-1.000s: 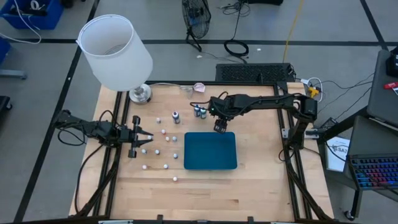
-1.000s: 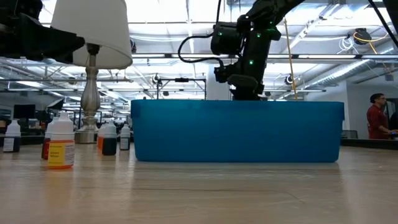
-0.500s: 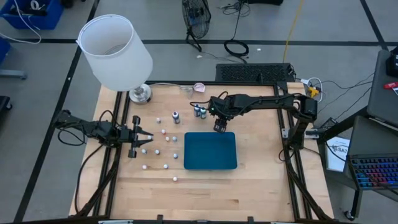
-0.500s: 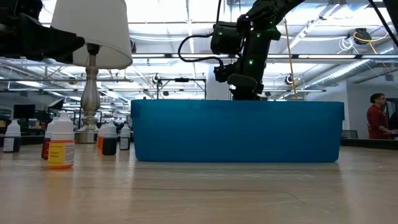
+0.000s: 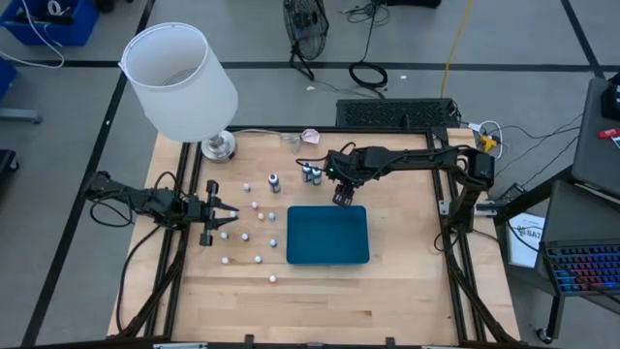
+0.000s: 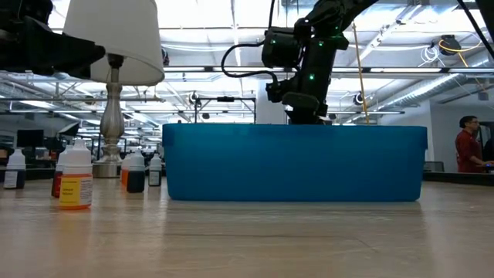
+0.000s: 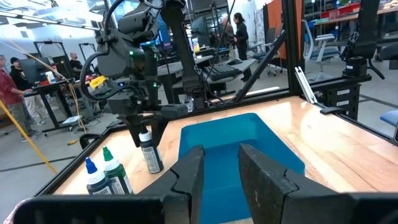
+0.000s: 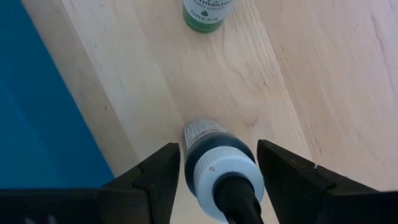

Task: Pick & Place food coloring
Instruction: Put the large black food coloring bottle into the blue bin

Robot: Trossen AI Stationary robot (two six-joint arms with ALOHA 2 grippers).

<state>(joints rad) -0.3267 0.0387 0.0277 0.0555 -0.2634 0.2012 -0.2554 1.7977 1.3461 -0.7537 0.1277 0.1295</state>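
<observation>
Dark food coloring bottles stand on the far half of the table: one (image 5: 274, 181) alone and two (image 5: 310, 174) close together, green and blue capped (image 7: 102, 177). Small whitish pieces (image 5: 254, 206) lie scattered left of the flat teal-blue tray (image 5: 327, 235). My right gripper (image 5: 341, 199) hangs at the tray's far edge, closing on another dark bottle (image 7: 149, 152). In the low view the tray (image 6: 293, 164) hides that bottle. My left gripper (image 5: 225, 221) waits open, level, at the table's left side beside the whitish pieces. My right gripper has the dark bottle, not yet pinched, between its two fingers (image 8: 158, 177) at its top end, by the white cap (image 8: 224, 174). The fingers come from above, pointing down. The bottle is below them, beside the tray's far edge; whether its bottom touches the wood I cannot tell.
A table lamp with a big white shade (image 5: 179, 82) stands on its metal base (image 5: 217, 145) at the far left corner. More bottles (image 6: 75, 179) show at the left in the low view. Bare wood lies right of the tray and along the near edge.
</observation>
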